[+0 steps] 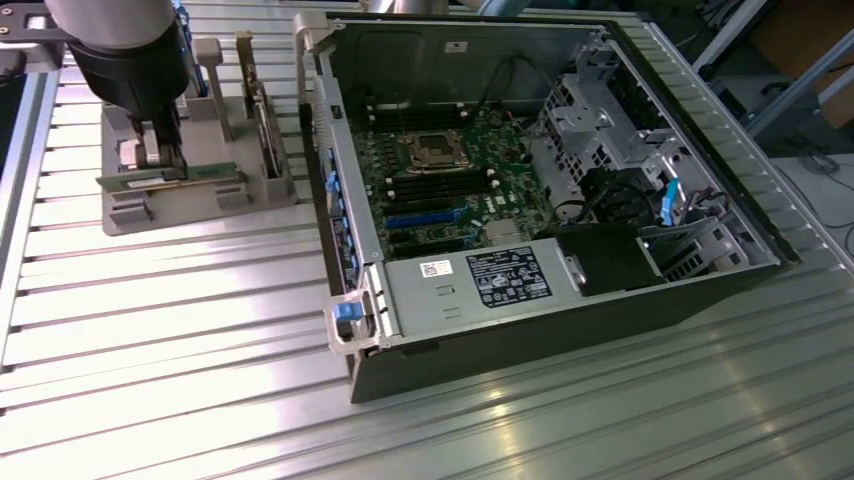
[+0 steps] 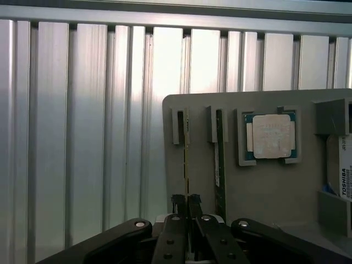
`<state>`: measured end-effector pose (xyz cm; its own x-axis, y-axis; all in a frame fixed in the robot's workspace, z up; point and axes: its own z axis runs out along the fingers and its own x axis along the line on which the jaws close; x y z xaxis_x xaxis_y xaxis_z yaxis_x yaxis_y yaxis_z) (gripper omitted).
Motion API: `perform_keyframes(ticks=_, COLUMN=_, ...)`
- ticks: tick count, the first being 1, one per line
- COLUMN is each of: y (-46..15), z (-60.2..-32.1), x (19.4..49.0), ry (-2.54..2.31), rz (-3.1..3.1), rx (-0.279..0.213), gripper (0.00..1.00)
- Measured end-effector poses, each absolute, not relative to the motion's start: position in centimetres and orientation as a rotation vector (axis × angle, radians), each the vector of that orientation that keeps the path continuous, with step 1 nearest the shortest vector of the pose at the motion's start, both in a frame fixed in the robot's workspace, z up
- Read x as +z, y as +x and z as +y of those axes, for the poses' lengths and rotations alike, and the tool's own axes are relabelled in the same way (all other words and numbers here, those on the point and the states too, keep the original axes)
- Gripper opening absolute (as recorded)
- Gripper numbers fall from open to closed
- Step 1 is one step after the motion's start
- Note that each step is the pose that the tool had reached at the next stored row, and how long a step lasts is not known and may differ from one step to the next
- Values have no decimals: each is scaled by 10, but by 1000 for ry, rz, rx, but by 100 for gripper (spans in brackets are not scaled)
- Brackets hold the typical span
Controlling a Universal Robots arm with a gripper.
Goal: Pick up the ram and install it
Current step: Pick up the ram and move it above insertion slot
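The ram point(image 2: 186, 159) is a thin green stick held on edge just above the outermost slot of a grey holder point(image 2: 275, 192). My gripper point(image 2: 186, 202) sits over about the middle of it, its two dark fingers shut on the stick's thin edge. A second, similar stick point(image 2: 220, 165) stands in the slot beside it. In the exterior view my gripper point(image 1: 154, 165) hangs down onto the holder point(image 1: 200, 212) at the left, with the green ram point(image 1: 200, 175) running sideways under the fingers. The ram looks raised above its slot.
An open computer case point(image 1: 694, 130) lies at the exterior view's right, its green motherboard point(image 1: 441, 180) and dark memory slots facing up. A square silver CPU point(image 2: 270, 136) and a hard drive point(image 2: 344, 170) also rest in the holder. Everything sits on a ribbed aluminium table point(image 1: 160, 330).
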<state>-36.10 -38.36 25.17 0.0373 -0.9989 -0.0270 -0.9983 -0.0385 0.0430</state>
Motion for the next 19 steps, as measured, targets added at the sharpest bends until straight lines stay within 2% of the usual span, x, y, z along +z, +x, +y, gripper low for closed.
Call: perform_keyframes(ticks=19, y=-361, z=-384, x=261, ry=2254, rz=-2170, rx=-77, gripper=13)
